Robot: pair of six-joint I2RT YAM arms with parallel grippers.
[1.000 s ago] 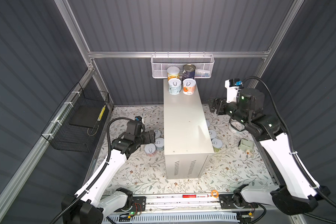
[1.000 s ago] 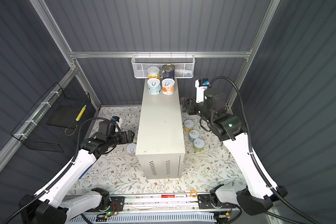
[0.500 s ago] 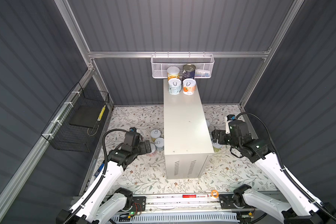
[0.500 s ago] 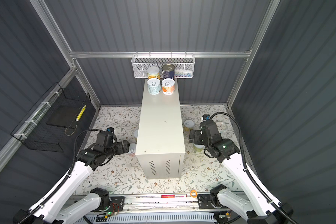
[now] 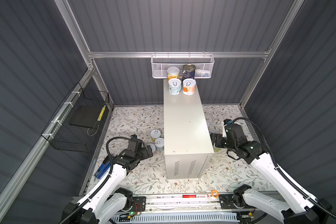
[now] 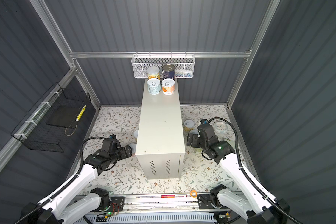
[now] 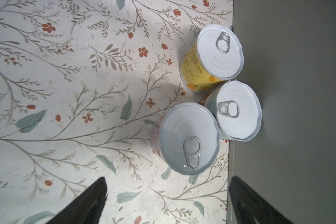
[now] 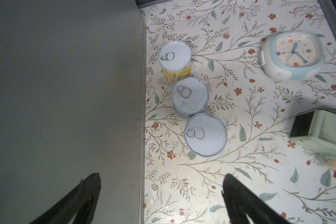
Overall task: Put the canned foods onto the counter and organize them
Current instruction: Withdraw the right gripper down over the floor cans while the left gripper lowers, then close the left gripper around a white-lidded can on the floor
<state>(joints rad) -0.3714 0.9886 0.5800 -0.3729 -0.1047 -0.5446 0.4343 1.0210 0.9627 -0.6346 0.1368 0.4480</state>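
Four cans [image 5: 189,86] stand at the counter's [image 5: 184,124] 12 o'clock end as I hover left gripper [image 7: 168,186] and right gripper [image 8: 161,177], spread and empty, by floor cans [image 7: 189,138] at its 9 and 3 o'clock; each should next straddle the nearest.

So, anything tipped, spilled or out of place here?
Nothing tipped or spilled. Four cans stand upright at the counter's far end; three left-side cans and three right-side cans stand upright on the mat. An alarm clock lies face up near the right-side ones.
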